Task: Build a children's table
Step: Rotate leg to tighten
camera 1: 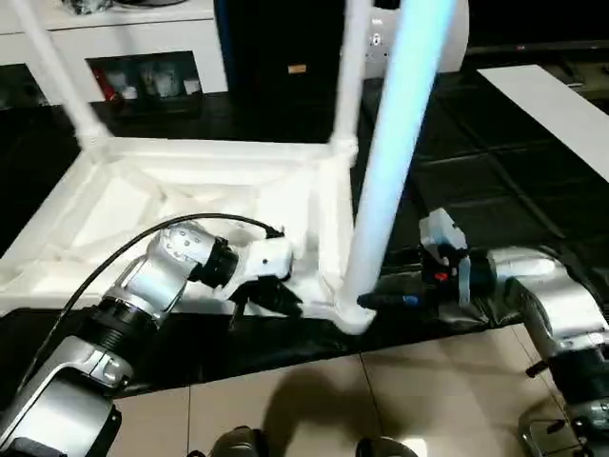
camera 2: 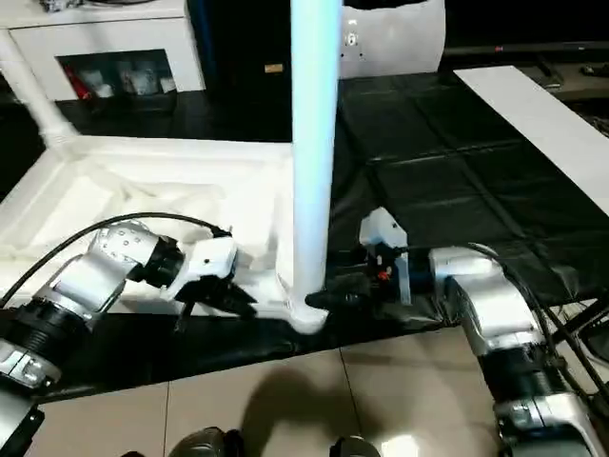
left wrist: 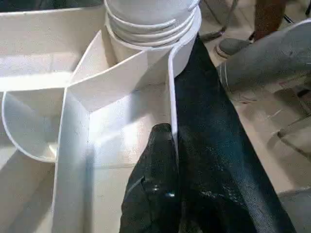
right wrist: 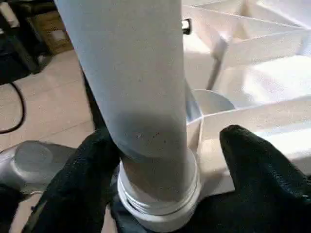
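Observation:
The white table top point(camera 1: 171, 205) lies upside down on the black padded surface, ribs facing up. Two legs stand in its far corners: one at the left point(camera 1: 57, 76), one at the right point(camera 1: 350, 76). A third leg point(camera 1: 385, 190) stands upright in the near right corner socket point(right wrist: 160, 208). My left gripper point(camera 1: 276, 297) is shut on the top's thin near rim point(left wrist: 171, 97), just left of that socket. My right gripper point(right wrist: 170, 141) straddles the base of the near leg. One finger point(right wrist: 87, 170) lies against the tube, and the other finger point(right wrist: 257, 160) stands a little off it.
The black padded surface point(camera 1: 476, 171) stretches to the right and back. A flat white board point(camera 1: 561, 105) lies at its far right. A white cabinet point(camera 1: 143, 38) stands behind. The tiled floor point(camera 1: 333, 400) begins just in front of the table top. A shoe point(left wrist: 233, 46) shows on the floor.

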Robot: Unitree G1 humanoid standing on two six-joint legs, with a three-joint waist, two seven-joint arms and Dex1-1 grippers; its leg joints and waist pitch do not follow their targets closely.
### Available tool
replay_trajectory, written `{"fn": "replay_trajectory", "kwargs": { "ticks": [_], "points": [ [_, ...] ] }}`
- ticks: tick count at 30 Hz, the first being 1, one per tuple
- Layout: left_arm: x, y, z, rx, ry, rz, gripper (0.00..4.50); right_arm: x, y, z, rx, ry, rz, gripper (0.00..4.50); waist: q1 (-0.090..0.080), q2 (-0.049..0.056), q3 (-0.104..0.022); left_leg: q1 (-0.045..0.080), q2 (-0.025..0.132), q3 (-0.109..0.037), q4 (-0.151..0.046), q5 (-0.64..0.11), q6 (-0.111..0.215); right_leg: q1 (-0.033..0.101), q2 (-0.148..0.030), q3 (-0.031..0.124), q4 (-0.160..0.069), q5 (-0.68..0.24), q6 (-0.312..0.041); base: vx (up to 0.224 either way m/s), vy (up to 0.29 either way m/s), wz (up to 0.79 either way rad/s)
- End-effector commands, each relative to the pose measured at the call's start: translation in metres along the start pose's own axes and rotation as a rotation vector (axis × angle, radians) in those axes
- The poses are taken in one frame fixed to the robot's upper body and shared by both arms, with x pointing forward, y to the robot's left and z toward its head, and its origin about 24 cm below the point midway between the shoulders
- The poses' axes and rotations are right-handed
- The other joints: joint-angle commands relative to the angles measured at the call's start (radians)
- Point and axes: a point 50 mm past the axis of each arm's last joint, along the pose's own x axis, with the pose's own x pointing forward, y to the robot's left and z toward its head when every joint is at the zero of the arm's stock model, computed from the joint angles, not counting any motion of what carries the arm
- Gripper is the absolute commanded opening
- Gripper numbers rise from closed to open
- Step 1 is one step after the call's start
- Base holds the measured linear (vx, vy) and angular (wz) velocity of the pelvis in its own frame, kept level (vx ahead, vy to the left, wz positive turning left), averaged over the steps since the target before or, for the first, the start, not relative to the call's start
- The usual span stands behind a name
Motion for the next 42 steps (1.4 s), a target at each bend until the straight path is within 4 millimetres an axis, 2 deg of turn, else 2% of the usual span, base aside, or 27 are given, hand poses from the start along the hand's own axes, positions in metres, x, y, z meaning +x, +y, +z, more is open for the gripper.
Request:
{"fn": "replay_trajectory", "kwargs": {
  "ticks": [1,10,13,20,22,25,26,27,28,29,30,31,32,33,34,36,38,39,42],
  "points": [
    [0.002,-0.001,0.017,0.104,-0.017,-0.069,0.00,0.001,-0.001,0.005,-0.013,-0.010,0.022,3.13,-0.006,-0.009,-0.087,0.038,0.053,-0.023,-0.074,-0.297,0.028,0.038,-0.049,0.031,-0.069,-0.334,-0.234,0.000,0.000,0.00],
    [0.003,-0.002,0.017,0.112,-0.017,-0.085,0.00,0.009,0.005,0.004,0.008,-0.013,0.116,2.24,-0.007,-0.008,-0.086,0.038,0.054,-0.022,-0.075,-0.285,0.035,0.037,-0.048,0.031,-0.067,-0.318,-0.241,0.000,0.000,0.00],
    [0.003,-0.001,0.017,0.113,-0.017,-0.086,0.00,0.010,0.006,0.004,0.012,-0.012,0.127,2.08,-0.007,-0.009,-0.085,0.039,0.053,-0.022,-0.075,-0.294,0.031,0.036,-0.048,0.031,-0.069,-0.333,-0.238,0.000,0.000,0.00],
    [0.002,0.000,0.017,0.069,-0.045,-0.061,0.00,0.013,0.011,0.003,0.041,-0.029,0.153,1.94,-0.007,-0.008,-0.084,0.039,0.053,-0.023,-0.076,-0.298,0.027,0.035,-0.047,0.031,-0.070,-0.342,-0.232,0.000,0.000,0.00],
    [0.001,0.003,0.018,0.034,-0.065,-0.022,0.00,0.014,0.012,0.003,0.060,-0.069,0.127,1.94,-0.006,-0.005,-0.084,0.039,0.053,-0.023,-0.076,-0.296,0.027,0.036,-0.048,0.031,-0.069,-0.338,-0.236,0.000,0.000,0.00],
    [0.001,0.005,0.019,0.006,-0.078,0.017,0.00,0.015,0.012,0.004,0.078,-0.100,0.094,1.94,-0.007,-0.007,-0.083,0.039,0.053,-0.023,-0.077,-0.305,0.024,0.035,-0.048,0.031,-0.072,-0.355,-0.231,0.000,0.000,0.00],
    [0.002,0.009,0.021,-0.021,-0.091,0.079,0.00,0.019,0.013,0.003,0.091,-0.120,0.034,1.94,-0.009,-0.004,-0.082,0.038,0.053,-0.024,-0.078,-0.311,0.019,0.034,-0.048,0.031,-0.071,-0.363,-0.229,0.000,0.000,0.00],
    [0.005,0.014,0.025,-0.051,-0.109,0.159,0.00,0.027,0.011,0.001,0.122,-0.138,-0.085,1.94,-0.010,-0.007,-0.078,0.043,0.053,-0.022,-0.079,-0.325,0.007,0.026,-0.045,0.034,-0.076,-0.384,-0.220,0.000,0.000,0.00],
    [0.005,0.014,0.025,-0.051,-0.109,0.159,0.00,0.027,0.011,0.001,0.122,-0.138,-0.085,1.94,-0.012,-0.008,-0.079,0.043,0.050,-0.025,-0.078,-0.333,0.001,0.027,-0.048,0.032,-0.078,-0.405,-0.216,0.000,0.000,0.00],
    [0.010,0.017,0.030,-0.075,-0.127,0.210,0.00,0.033,0.011,-0.001,0.135,-0.147,-0.164,1.94,-0.019,-0.012,-0.080,0.031,0.046,-0.031,-0.081,-0.327,-0.005,0.040,-0.051,0.027,-0.077,-0.436,-0.194,0.000,0.000,0.00],
    [0.015,0.021,0.036,-0.101,-0.147,0.266,0.00,0.039,0.010,-0.003,0.156,-0.156,-0.243,1.94,-0.022,-0.007,-0.079,0.037,0.047,-0.031,-0.082,-0.340,-0.015,0.030,-0.049,0.028,-0.080,-0.455,-0.180,0.000,0.000,0.00],
    [0.017,0.023,0.038,-0.113,-0.155,0.289,0.00,0.042,0.010,-0.004,0.164,-0.161,-0.274,1.94,-0.026,-0.009,-0.079,0.040,0.046,-0.030,-0.081,-0.352,-0.017,0.026,-0.047,0.028,-0.084,-0.462,-0.178,0.000,0.000,0.00],
    [0.022,0.026,0.042,-0.133,-0.169,0.321,0.00,0.047,0.009,-0.004,0.171,-0.172,-0.313,1.94,-0.032,-0.010,-0.077,0.038,0.046,-0.031,-0.081,-0.359,-0.020,0.027,-0.048,0.028,-0.084,-0.466,-0.177,0.000,0.000,0.00],
    [0.024,0.028,0.045,-0.145,-0.177,0.337,0.00,0.050,0.009,-0.003,0.175,-0.179,-0.333,1.94,-0.043,-0.012,-0.078,0.030,0.041,-0.034,-0.081,-0.360,-0.019,0.034,-0.049,0.025,-0.087,-0.484,-0.162,0.000,0.000,0.00],
    [0.026,0.029,0.048,-0.159,-0.183,0.354,0.00,0.053,0.009,-0.002,0.181,-0.184,-0.353,1.94,-0.045,-0.008,-0.078,0.031,0.040,-0.035,-0.081,-0.361,-0.017,0.032,-0.049,0.025,-0.089,-0.489,-0.159,0.000,0.000,0.00],
    [0.037,0.038,0.057,-0.204,-0.193,0.443,0.00,0.067,0.003,0.003,0.233,-0.206,-0.473,1.94,-0.062,-0.008,-0.077,0.032,0.037,-0.033,-0.078,-0.378,-0.008,0.026,-0.046,0.024,-0.097,-0.502,-0.154,0.000,0.000,0.00],
    [0.042,0.041,0.061,-0.222,-0.196,0.481,0.00,0.074,-0.001,0.006,0.252,-0.213,-0.535,1.93,-0.066,-0.010,-0.077,0.030,0.035,-0.033,-0.077,-0.369,-0.002,0.026,-0.044,0.023,-0.098,-0.502,-0.151,0.000,0.000,0.00],
    [0.048,0.045,0.065,-0.234,-0.197,0.524,0.00,0.080,-0.008,0.007,0.293,-0.214,-0.631,1.93,-0.072,-0.002,-0.078,0.032,0.032,-0.032,-0.074,-0.361,-0.002,0.022,-0.043,0.023,-0.100,-0.503,-0.146,0.000,0.000,0.00],
    [0.056,0.050,0.072,-0.243,-0.195,0.592,0.00,0.089,-0.020,0.009,0.390,-0.224,-0.807,1.93,-0.082,-0.004,-0.078,0.030,0.030,-0.034,-0.075,-0.370,-0.003,0.022,-0.041,0.019,-0.102,-0.503,-0.142,0.000,0.000,0.00]
  ]
}}
